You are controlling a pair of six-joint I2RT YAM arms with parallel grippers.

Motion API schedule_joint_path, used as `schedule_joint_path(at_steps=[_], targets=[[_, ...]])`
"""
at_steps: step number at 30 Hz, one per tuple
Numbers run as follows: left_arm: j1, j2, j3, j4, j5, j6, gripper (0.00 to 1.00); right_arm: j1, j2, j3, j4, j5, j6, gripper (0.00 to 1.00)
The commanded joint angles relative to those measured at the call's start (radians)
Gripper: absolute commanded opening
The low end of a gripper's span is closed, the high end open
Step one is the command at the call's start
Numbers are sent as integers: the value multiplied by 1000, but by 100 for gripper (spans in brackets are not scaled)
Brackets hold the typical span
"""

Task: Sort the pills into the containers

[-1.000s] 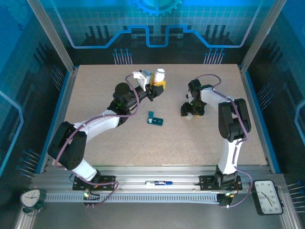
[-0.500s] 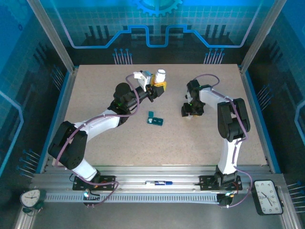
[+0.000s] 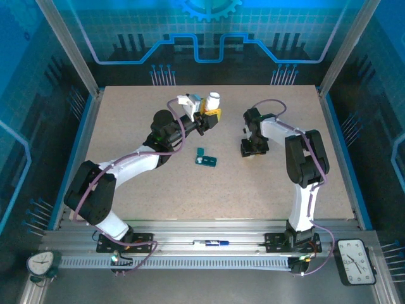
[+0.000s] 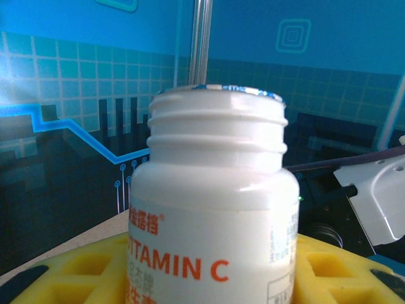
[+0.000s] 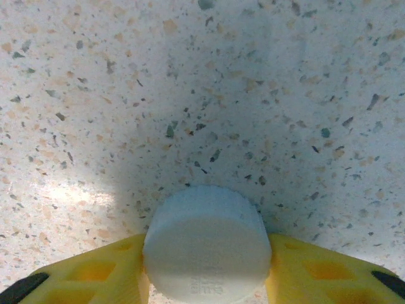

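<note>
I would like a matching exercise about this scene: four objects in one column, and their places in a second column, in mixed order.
Objects:
1. vitamin C bottle
2. white cap
3. teal pill box
4. pen

Places:
a. lying on the table
b. held in the left hand
c. on the near rail
d. held in the right hand

Pairs: 1-b, 2-d, 3-a, 4-c

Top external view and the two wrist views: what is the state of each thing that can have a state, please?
Vitamin C bottle: cap off, neck threads bare, gripped by the left tool.
White cap: off the bottle, gripped by the right tool, low over the table.
Pill box: lying on the table, not held; open.
Left tool: shut on the bottle.
Right tool: shut on the cap.
</note>
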Motion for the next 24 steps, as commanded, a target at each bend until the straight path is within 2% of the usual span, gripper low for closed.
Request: schedule_joint_path(at_steps=[1,4,6,8,15,24], targets=[[-2,4,-13,50,26,8,0,14,23,3,-26,-2,-3,48],[-1,4,-16,52,30,13,0,15,24,10,-26,-9,0,48],[-2,2,-16,52,33,13,0,14,29,17,-28,-10,2,57],[-2,4,-16,51,31,13,0,14,37,24,-31,-11,4,59],[-1,5,-13,43,35,12,0,13,45,40,-31,-4,6,58],[-2,13,-6,43,50,6,0,11,66,64,-34,-5,3,53]])
